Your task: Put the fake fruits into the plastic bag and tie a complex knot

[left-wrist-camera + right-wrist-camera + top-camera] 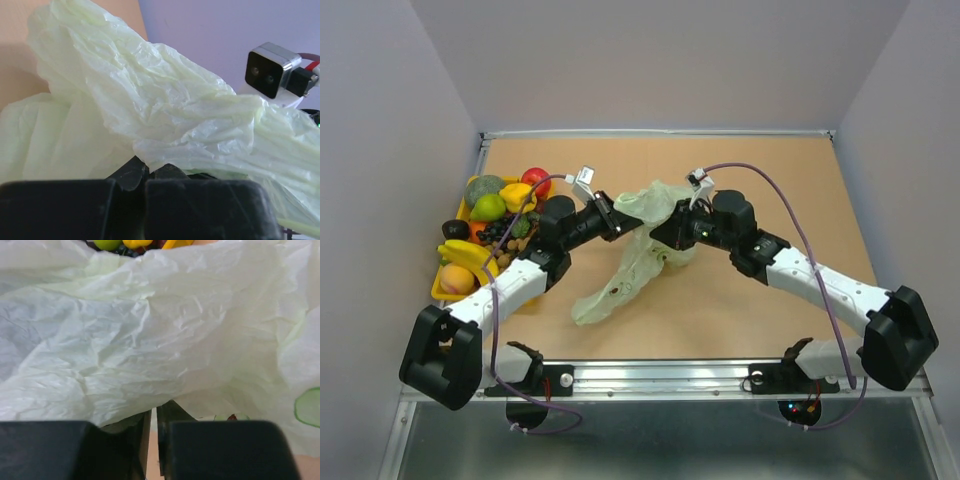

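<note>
Both are clamped on the plastic bag [620, 280]: my left gripper [150, 175] and my right gripper [156, 421]. Fake fruits [488, 207] sit in the yellow tray [440, 289].

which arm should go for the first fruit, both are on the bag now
Left. The left gripper sits nearer the fruits, all in the tray on the left side; the right gripper is farther, with the bag between. Both pinch the bag, so the right would likely hold it alone.
</note>
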`<action>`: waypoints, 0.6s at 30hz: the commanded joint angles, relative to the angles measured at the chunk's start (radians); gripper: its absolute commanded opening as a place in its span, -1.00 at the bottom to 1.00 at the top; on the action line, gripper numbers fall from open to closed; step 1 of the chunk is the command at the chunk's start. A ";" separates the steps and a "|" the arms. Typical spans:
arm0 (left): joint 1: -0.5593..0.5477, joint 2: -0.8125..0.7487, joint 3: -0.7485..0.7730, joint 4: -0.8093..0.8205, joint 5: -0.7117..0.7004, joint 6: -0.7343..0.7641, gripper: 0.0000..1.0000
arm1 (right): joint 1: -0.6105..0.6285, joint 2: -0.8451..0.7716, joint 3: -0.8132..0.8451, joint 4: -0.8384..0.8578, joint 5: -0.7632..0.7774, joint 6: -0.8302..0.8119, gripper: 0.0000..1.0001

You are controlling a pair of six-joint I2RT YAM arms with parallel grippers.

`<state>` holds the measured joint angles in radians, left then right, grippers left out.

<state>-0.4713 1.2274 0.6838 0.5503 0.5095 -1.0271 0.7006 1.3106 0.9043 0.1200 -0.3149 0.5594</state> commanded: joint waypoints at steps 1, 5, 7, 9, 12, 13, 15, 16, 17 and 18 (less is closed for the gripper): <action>0.040 -0.069 -0.020 0.028 0.035 0.056 -1.00 | -0.003 -0.063 0.064 0.009 0.048 -0.073 -0.99; 0.114 -0.088 -0.014 -0.065 0.060 0.175 -1.00 | -0.015 -0.125 0.094 -0.093 0.063 -0.153 -0.99; 0.138 -0.091 0.019 -0.131 0.054 0.252 -1.00 | -0.026 -0.140 0.113 -0.149 0.071 -0.182 -0.99; 0.145 -0.095 0.046 -0.237 0.026 0.390 -1.00 | -0.032 -0.166 0.140 -0.224 0.086 -0.257 -0.99; 0.143 -0.100 0.075 -0.337 -0.011 0.490 -1.00 | -0.055 -0.186 0.162 -0.263 0.115 -0.351 -0.99; 0.143 -0.100 0.074 -0.367 -0.019 0.534 -1.00 | -0.082 -0.176 0.195 -0.284 0.096 -0.389 -0.99; 0.143 -0.082 0.074 -0.407 -0.044 0.555 -1.00 | -0.137 -0.134 0.264 -0.295 0.061 -0.436 -0.99; 0.143 -0.082 0.071 -0.426 -0.045 0.555 -1.00 | -0.154 -0.114 0.292 -0.304 0.060 -0.437 -0.99; 0.143 -0.066 0.068 -0.446 -0.052 0.546 -1.00 | -0.182 -0.091 0.315 -0.315 0.045 -0.475 -0.99; 0.145 -0.054 0.053 -0.446 -0.043 0.529 -1.00 | -0.191 -0.070 0.343 -0.325 0.027 -0.498 -0.99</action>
<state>-0.3271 1.1614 0.7181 0.1898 0.4854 -0.5690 0.5724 1.1889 1.1156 -0.1661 -0.2546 0.1993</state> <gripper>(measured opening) 0.026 0.012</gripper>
